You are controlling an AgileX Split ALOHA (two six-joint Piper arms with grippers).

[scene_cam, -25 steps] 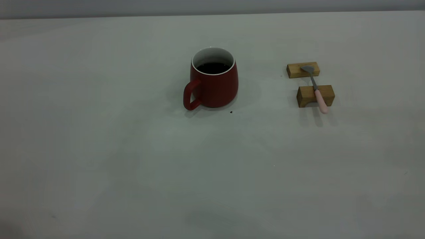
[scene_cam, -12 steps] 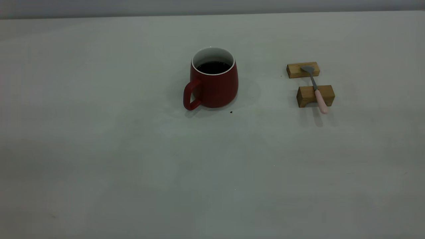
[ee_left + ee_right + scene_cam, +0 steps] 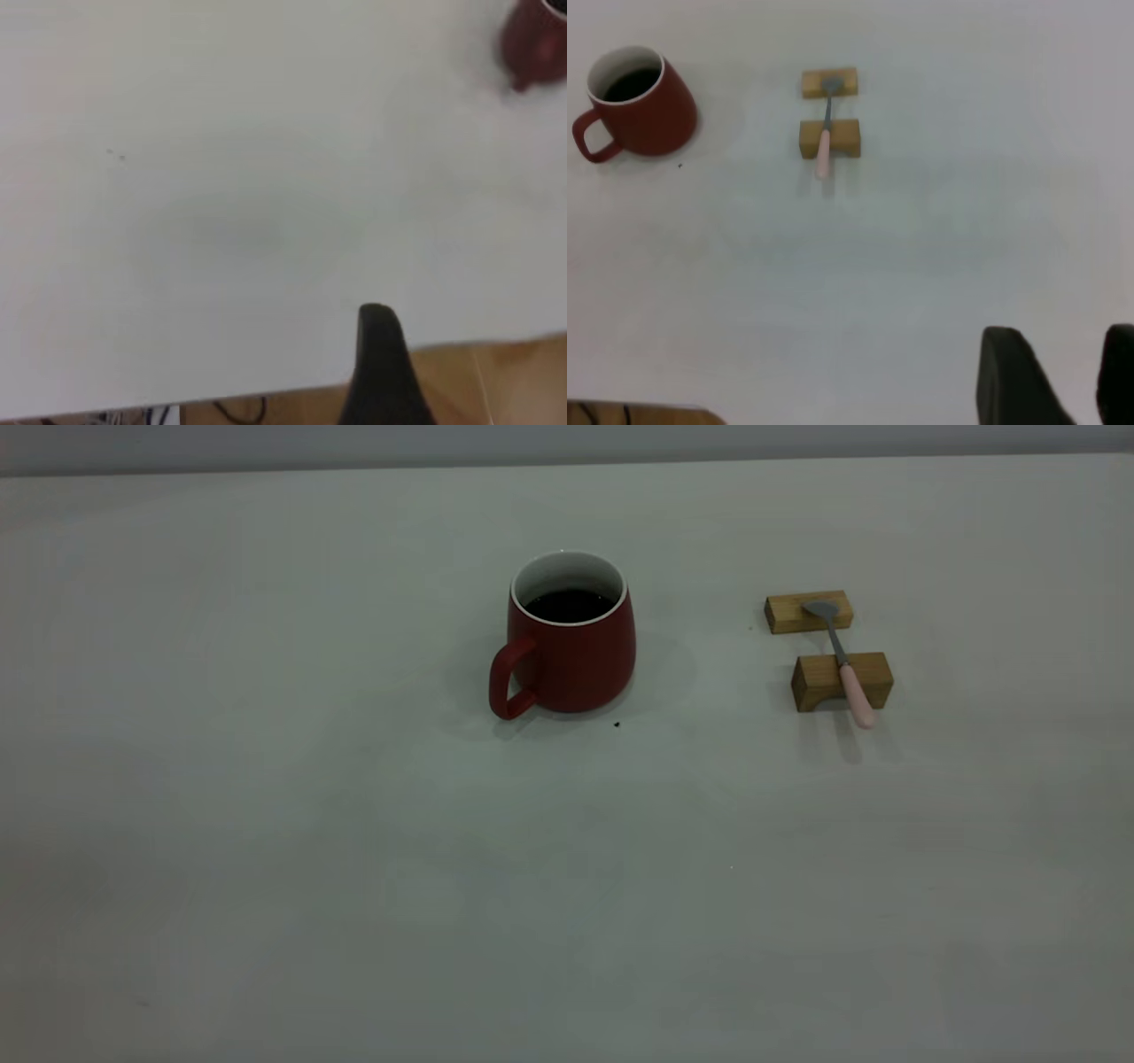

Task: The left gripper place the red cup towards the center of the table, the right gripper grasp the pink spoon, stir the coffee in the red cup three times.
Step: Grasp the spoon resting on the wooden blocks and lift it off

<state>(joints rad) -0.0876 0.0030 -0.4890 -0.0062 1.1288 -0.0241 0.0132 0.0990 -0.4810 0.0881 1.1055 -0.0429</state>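
The red cup (image 3: 571, 655) stands upright near the middle of the table (image 3: 354, 824), handle toward the front left, with dark coffee (image 3: 570, 605) inside. To its right the pink spoon (image 3: 846, 669) lies across two wooden blocks, bowl on the far one, pink handle overhanging the near one. Neither gripper shows in the exterior view. In the right wrist view my right gripper (image 3: 1063, 372) is open and empty, well away from the spoon (image 3: 825, 146) and cup (image 3: 647, 111). My left gripper (image 3: 381, 354) hangs over the table's edge, far from the cup (image 3: 532, 44).
The far wooden block (image 3: 784, 613) and the near wooden block (image 3: 815, 682) sit close together right of the cup. A tiny dark speck (image 3: 617, 724) lies just in front of the cup. Wooden floor (image 3: 496, 381) shows beyond the table's edge.
The cup, spoon and blocks have not moved. A faint shadow near the table's front edge has faded away.
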